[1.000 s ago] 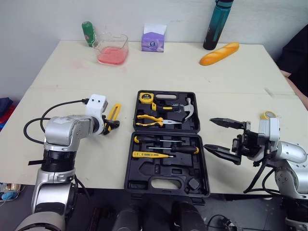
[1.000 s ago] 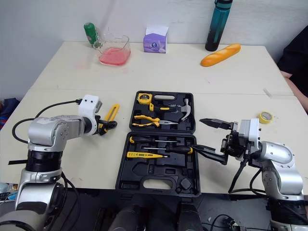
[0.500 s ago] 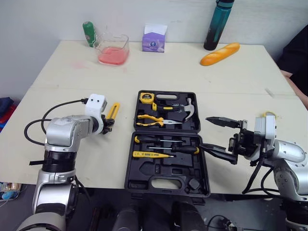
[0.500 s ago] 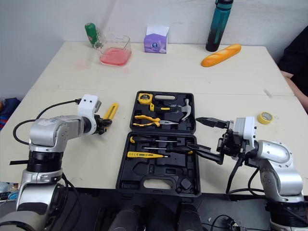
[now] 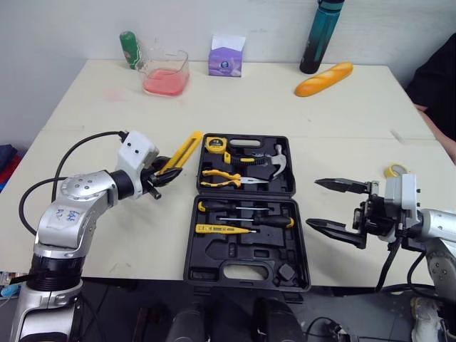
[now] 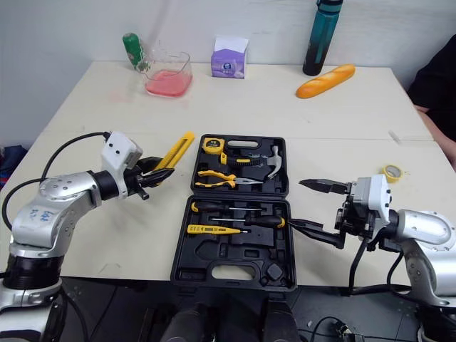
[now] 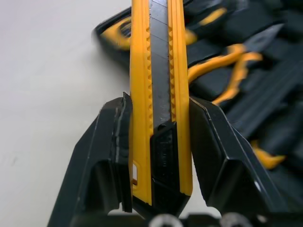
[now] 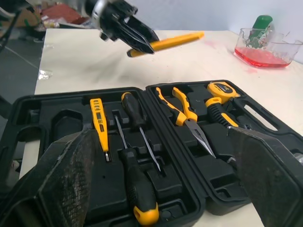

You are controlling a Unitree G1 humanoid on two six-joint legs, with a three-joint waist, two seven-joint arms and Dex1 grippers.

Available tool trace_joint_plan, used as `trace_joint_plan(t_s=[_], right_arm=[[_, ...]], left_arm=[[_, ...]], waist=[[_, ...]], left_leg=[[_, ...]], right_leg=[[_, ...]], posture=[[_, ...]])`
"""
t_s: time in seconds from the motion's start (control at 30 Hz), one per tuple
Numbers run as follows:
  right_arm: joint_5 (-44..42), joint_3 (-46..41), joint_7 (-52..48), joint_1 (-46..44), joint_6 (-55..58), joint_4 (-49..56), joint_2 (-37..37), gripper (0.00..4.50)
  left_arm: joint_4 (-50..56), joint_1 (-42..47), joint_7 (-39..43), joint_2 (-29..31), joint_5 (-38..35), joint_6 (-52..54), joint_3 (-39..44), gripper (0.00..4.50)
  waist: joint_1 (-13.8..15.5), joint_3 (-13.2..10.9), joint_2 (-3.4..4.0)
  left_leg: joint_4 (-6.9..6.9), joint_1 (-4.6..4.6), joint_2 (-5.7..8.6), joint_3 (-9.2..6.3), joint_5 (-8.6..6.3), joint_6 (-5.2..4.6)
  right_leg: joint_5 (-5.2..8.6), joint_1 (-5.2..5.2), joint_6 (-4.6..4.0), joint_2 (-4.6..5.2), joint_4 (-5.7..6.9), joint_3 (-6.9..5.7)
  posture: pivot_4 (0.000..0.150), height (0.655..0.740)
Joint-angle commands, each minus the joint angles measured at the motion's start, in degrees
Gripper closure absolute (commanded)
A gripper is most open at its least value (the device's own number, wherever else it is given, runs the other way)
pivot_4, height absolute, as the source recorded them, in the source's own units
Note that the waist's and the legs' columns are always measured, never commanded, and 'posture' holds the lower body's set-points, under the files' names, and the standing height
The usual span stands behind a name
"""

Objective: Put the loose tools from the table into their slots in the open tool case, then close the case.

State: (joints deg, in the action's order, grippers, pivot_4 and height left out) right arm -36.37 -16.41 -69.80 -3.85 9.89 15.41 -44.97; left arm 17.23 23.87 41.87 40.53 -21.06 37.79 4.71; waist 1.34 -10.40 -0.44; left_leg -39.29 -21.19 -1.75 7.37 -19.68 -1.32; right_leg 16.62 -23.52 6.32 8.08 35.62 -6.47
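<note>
Case (image 5: pixel 239 251): open, black moulded plastic; screwdrivers (image 5: pixel 260 221) in near half, pliers (image 5: pixel 228 178) and hammer (image 5: pixel 274 162) in far half.
Right gripper (image 5: pixel 313 204): case's 3 o'clock, fingers spread wide, empty.
Left gripper (image 5: pixel 158 178): case's 10 o'clock, clamped on knife's butt.
Knife (image 5: pixel 184 148): slim yellow bar, ribbed black slider, pointing 1 o'clock, tip beside case's far-left corner.

The utility knife (image 5: pixel 183 148) is showing yellow with a black centre strip. The tool case (image 5: pixel 214 251) is showing black, its pliers (image 5: pixel 228 178) yellow-handled. The desk (image 5: pixel 342 128) is looking cream, the upper-right bottle (image 5: pixel 313 35) teal.
</note>
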Motion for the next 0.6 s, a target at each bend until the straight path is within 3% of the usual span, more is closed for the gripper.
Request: trace_joint_plan(t_s=[0.03,0.37,0.6], right_arm=[[-0.7,-3.4,-1.6,1.6,-1.0,0.5,-1.9,0.0],[-1.1,-10.8,-6.8,10.0,-2.4,-0.2,-5.1,0.0],[-1.7,-13.7,-8.8,14.3,-1.6,1.7,-5.9,0.0]], left_arm=[[5.0,0.4,8.0,2.0,-3.5,-5.3,-0.6,3.25],[11.5,1.1,19.6,2.8,-9.9,-4.3,-8.6,3.25],[11.1,0.3,22.6,2.5,-7.0,-6.7,-14.8,3.25]], waist=[[0.1,0.0,0.0],[0.1,0.0,0.0],[0.0,0.0,0.0]], left_leg=[[0.0,-0.01,0.0,-0.02,0.0,0.0],[0.0,0.0,0.01,0.01,-0.02,-0.08],[-0.01,0.04,0.0,0.01,-0.01,-0.09]], right_leg=[[0.0,0.01,0.0,0.0,0.01,-0.02],[-0.03,0.07,0.05,-0.06,0.0,0.0],[-0.03,0.07,0.04,-0.1,-0.08,0.05]], posture=[[0.15,0.74],[0.15,0.74],[0.15,0.74]])
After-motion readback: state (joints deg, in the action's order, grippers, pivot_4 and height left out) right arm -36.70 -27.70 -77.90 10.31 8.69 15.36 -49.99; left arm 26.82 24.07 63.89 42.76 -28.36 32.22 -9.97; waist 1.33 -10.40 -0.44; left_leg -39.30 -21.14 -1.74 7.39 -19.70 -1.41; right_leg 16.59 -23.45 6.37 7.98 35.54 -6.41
